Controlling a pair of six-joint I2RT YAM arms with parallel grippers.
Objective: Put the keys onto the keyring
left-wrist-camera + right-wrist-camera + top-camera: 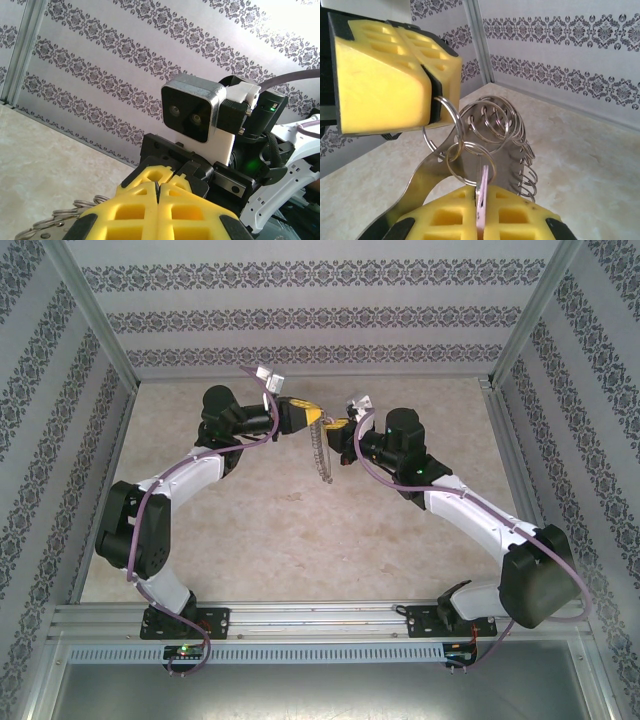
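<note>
Up close, yellow foam right pincer [482, 210] pinches lilac key [482, 197] beneath looped wire keyring [492, 122].

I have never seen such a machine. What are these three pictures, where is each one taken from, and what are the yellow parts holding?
These are two robot arms fixed at the near edge of a beige table. One picture looks down from above and behind them. The other two come from small cameras on the wrists, so each shows its own yellow pincer at the bottom.

In the top view the left pincer and the right pincer meet in the air. Between them hangs the keyring, a metal piece carrying many small wire rings.

In the right wrist view, the left pincer is shut on one ring. The right pincer is shut on the key, whose head looks pale purple.
</note>
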